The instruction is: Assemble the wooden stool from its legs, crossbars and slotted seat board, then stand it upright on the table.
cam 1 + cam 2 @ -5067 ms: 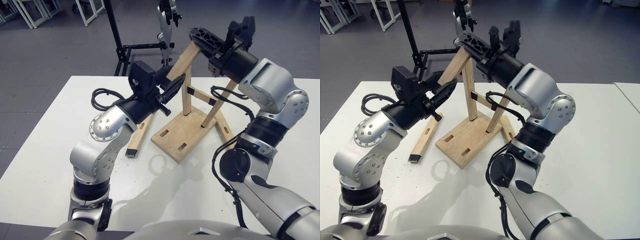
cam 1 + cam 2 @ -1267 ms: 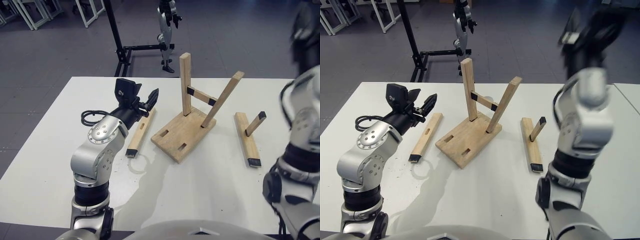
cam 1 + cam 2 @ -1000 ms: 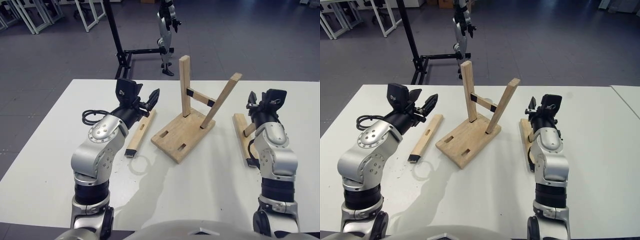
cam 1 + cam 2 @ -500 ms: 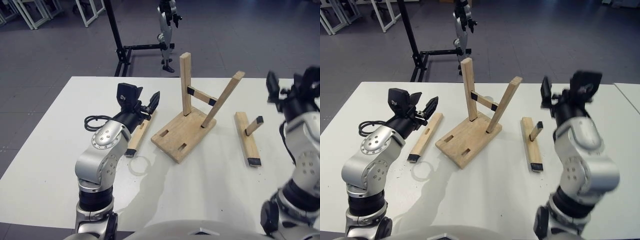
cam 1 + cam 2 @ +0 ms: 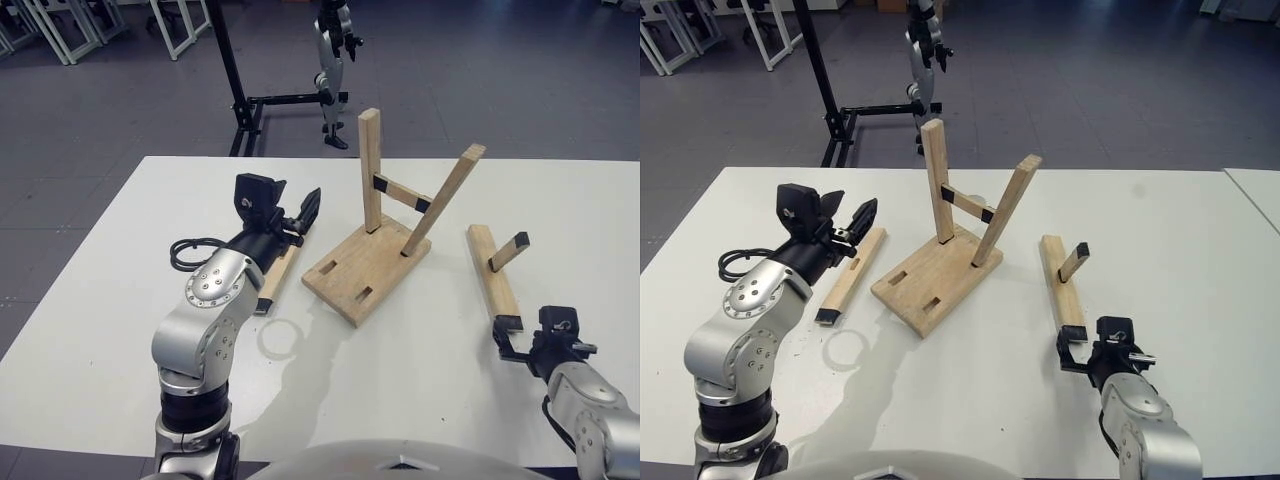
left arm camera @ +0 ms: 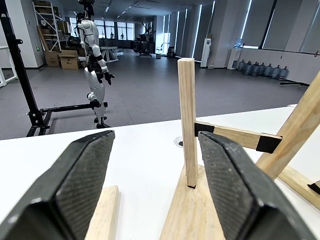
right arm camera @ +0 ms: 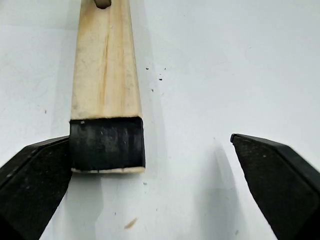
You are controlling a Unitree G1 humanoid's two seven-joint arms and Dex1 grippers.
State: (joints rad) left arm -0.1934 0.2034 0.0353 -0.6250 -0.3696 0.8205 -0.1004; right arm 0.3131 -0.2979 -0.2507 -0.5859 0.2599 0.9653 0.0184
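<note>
Noted seat board [image 5: 365, 268] lying centrally on surface [image 5: 120, 260], two legs [image 5: 370, 170] and a crossbar [image 5: 402, 194] standing up from it. Found left end effector [image 6: 155, 140] partly open over one loose leg [image 5: 272, 270], right end effector [image 7: 150, 140] wide at another's black-capped end [image 7: 107, 145].

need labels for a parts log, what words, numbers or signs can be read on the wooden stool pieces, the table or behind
None can be read.
No print: pale wooden slotted seat board, left loose wooden leg, right loose wooden leg, white table.
Too small to read: small green wall sign, brown cardboard boxes behind.
</note>
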